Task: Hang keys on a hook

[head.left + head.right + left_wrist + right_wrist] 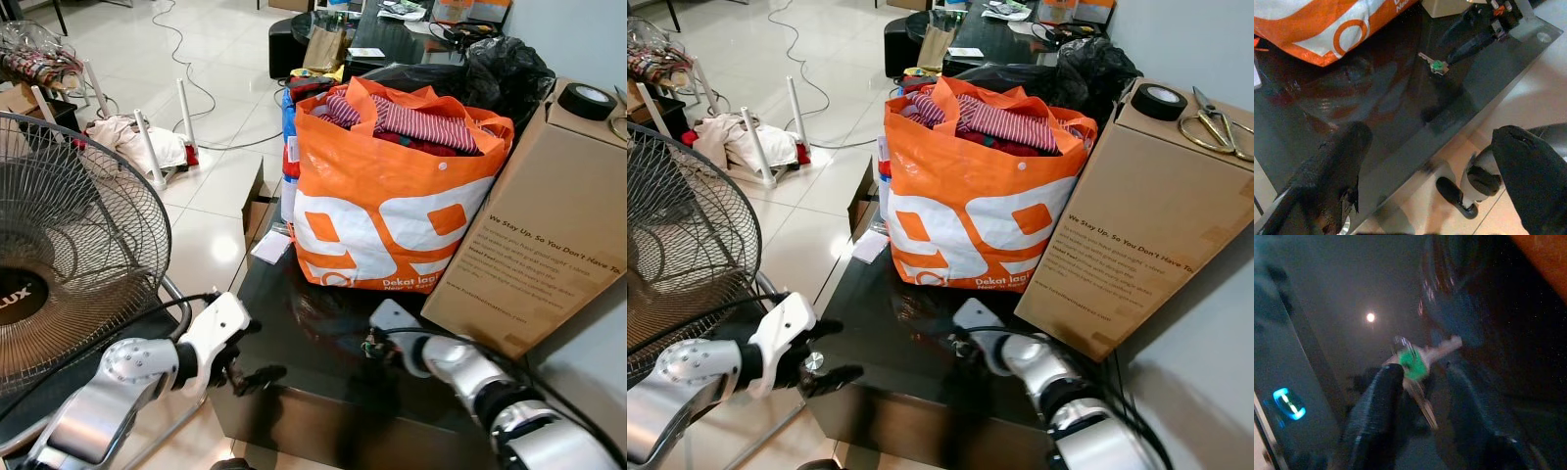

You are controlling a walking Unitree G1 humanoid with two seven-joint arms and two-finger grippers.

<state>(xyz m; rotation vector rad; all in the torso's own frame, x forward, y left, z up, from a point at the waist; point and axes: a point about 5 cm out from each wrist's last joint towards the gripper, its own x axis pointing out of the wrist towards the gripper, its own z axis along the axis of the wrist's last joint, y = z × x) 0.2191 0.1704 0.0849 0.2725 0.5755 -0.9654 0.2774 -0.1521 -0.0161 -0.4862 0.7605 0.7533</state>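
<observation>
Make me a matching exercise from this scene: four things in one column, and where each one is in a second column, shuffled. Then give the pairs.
Things:
1. keys
2. roll of black tape
3. striped clothes
4. fan

Places:
A. inside the orange bag
B. on top of the cardboard box
C. on the dark glossy table, at the right gripper fingertips
D. on the robot's left, behind the left gripper

Pairs: 1-C, 2-B, 3-A, 4-D
</observation>
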